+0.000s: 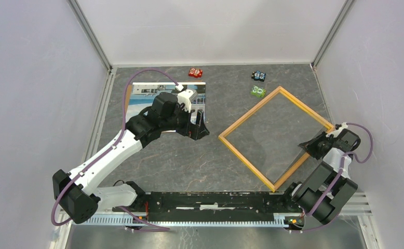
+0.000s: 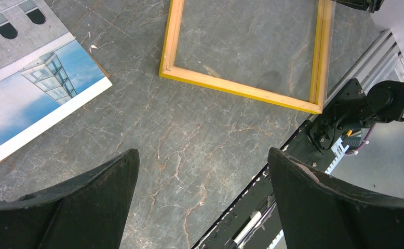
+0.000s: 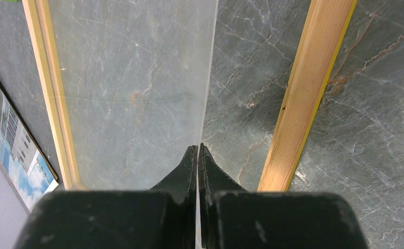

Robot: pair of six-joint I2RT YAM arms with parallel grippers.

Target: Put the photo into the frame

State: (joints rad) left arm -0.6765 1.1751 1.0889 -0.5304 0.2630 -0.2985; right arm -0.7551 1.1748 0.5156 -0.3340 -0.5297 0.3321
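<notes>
The photo (image 1: 137,96) lies face up at the back left of the table, partly hidden under my left arm; its building and blue sky also show in the left wrist view (image 2: 28,98). The yellow-orange frame (image 1: 246,163) lies flat at the right, turned like a diamond. My left gripper (image 1: 200,127) hangs open over bare table between photo and frame (image 2: 241,89), holding nothing (image 2: 202,161). My right gripper (image 1: 306,147) is shut on the edge of a clear pane (image 3: 132,93) tilted up inside the frame (image 3: 304,98), its fingertips (image 3: 198,148) pinching it.
Three small toy blocks sit at the back: red (image 1: 195,72), black and blue (image 1: 259,76), green (image 1: 258,92) close to the frame's far corner. The black mounting rail (image 1: 215,199) runs along the near edge. White walls close in on three sides.
</notes>
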